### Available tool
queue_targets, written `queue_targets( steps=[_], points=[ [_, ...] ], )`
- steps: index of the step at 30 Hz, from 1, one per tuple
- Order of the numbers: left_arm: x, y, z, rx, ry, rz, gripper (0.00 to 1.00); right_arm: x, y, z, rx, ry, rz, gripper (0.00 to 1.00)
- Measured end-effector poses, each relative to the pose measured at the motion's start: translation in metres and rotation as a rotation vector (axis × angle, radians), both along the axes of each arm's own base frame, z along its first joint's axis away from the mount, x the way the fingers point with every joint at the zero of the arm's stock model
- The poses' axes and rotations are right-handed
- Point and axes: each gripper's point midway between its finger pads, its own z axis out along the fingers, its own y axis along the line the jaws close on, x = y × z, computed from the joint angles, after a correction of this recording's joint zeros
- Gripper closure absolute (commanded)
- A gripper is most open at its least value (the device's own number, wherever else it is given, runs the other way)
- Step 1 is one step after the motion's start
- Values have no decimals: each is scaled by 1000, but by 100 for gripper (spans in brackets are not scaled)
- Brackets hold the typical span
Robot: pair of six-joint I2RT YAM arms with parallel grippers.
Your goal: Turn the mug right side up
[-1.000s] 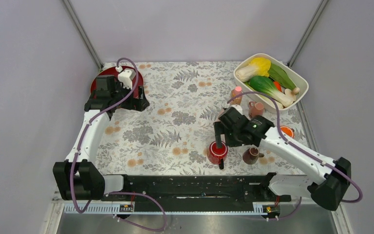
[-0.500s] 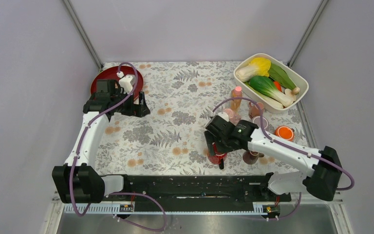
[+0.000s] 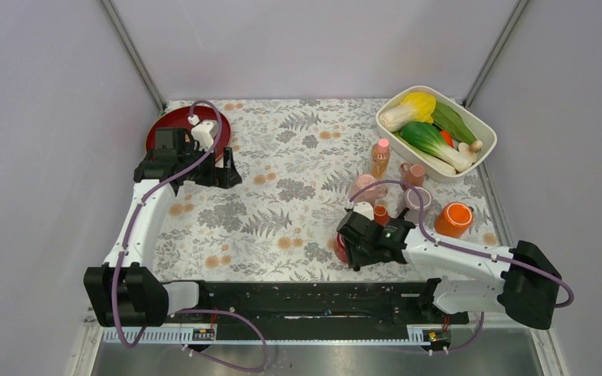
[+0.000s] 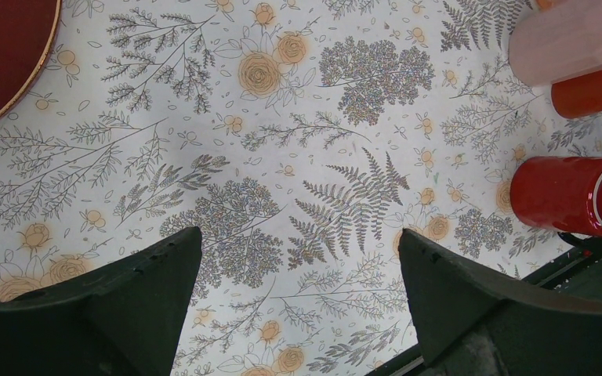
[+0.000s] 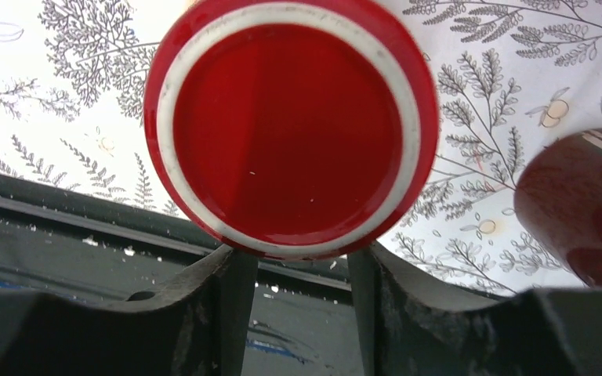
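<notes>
Lowered toward the rail, our right fingers (image 5: 231, 313) bracket the upside-down red mug (image 5: 290, 125), apart, seemingly to grip it; left fingers (image 4: 125, 313) idle wide apart, away from the pink mug (image 3: 363, 188).

Pale pink mug, apparently mouth down

The mug (image 3: 363, 188) stands on the right half of the flowered bench (image 3: 282, 149), among the small cups and near the middle of its depth. I see a tapered, pale pink ceramic body. From above its top face reads pink rather than whitish, so it seems to rest on its rim. I cannot make out the handle.
</notes>
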Motion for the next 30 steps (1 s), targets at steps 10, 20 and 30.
queue_targets(
  steps=[10,20,30],
  points=[
    [0,-1,0,-5,1,-3,1,18,6,-21,-12,-78,-24,84],
    [-2,-5,2,-30,7,-10,4,25,11,-17,-6,-109,3,100],
    [-13,-23,24,-90,7,-100,5,43,105,110,344,-181,191,100]
  ],
)
